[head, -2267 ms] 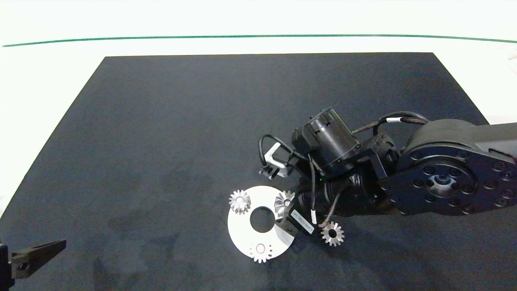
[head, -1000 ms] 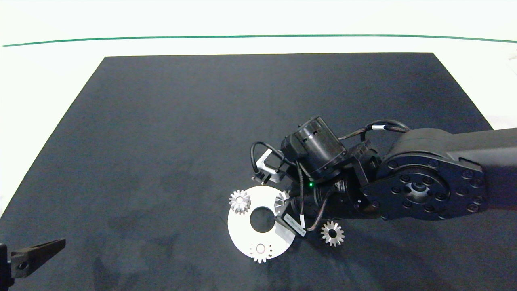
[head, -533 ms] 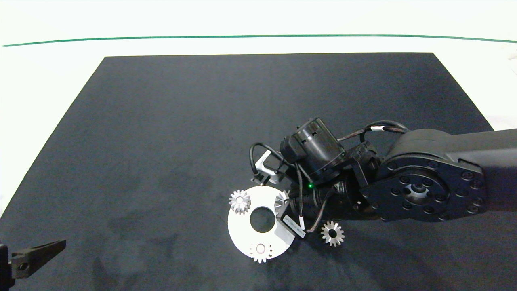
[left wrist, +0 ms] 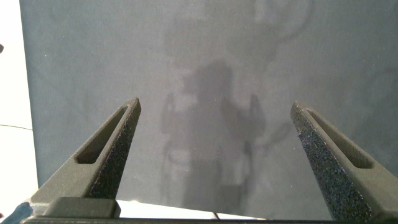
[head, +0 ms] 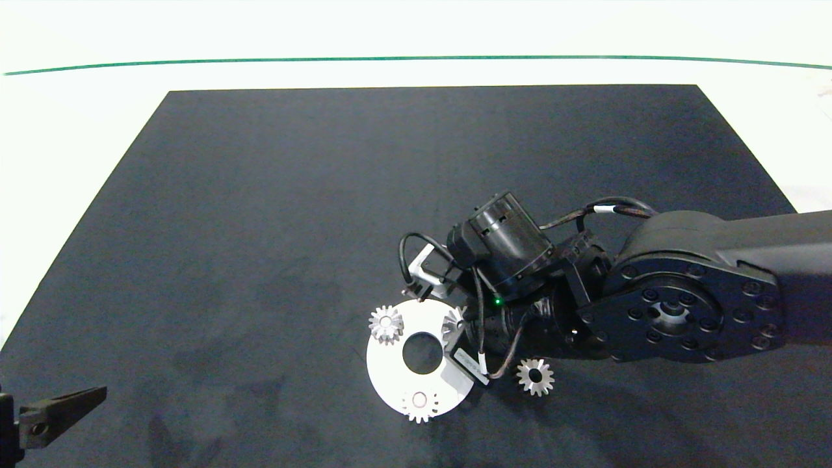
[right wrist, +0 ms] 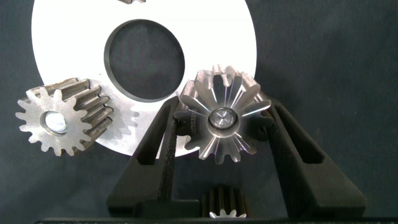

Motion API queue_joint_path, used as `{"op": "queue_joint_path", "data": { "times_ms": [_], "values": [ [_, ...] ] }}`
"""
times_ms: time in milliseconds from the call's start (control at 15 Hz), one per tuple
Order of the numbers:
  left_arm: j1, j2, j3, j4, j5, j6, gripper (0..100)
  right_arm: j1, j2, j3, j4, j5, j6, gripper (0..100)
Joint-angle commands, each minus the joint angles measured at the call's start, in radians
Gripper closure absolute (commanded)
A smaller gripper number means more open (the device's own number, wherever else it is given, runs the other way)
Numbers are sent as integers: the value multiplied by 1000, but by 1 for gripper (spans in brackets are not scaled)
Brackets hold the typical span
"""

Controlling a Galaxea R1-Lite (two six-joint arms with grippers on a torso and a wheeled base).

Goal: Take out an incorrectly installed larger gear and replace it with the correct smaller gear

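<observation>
Fingers of the right gripper [right wrist: 224, 124] show plainly only in the right wrist view, where they pinch a silver bevel gear with slanted teeth, the larger gear [right wrist: 222, 117], one finger against each flank, on its pin at the edge of the white ring plate [right wrist: 62, 37]. From the head view this gear [head: 453, 323] is half hidden under the wrist and cables, so the grip cannot be read there. The head view shows a smaller gear [head: 535, 376] lying loose on the black mat [head: 260, 195] just beside the plate, and two more mounted gears [head: 386, 324] [head: 419, 403] on the plate rim. The wrist view cuts one of them off at its edge. The left gripper [left wrist: 217, 155] hangs spread wide over bare mat, holding nothing, parked at the near left corner.
</observation>
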Motion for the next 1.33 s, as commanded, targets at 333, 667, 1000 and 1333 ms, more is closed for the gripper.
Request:
{"op": "queue_joint_path", "data": {
  "times_ms": [333,667,1000,1333],
  "values": [
    [1,-1,0,2,1,0,0,24,-9,-4,3,-17,-2,72],
    [1,-1,1,4,0,0,0,38,-49,-1,8,-17,-3,72],
    [-1,3,6,2,1,0,0,26,-114,6,11,-17,1,72],
    [-2,3,12,-1,1,1,0,-112,-144,68,6,-8,6,72]
  ]
}}
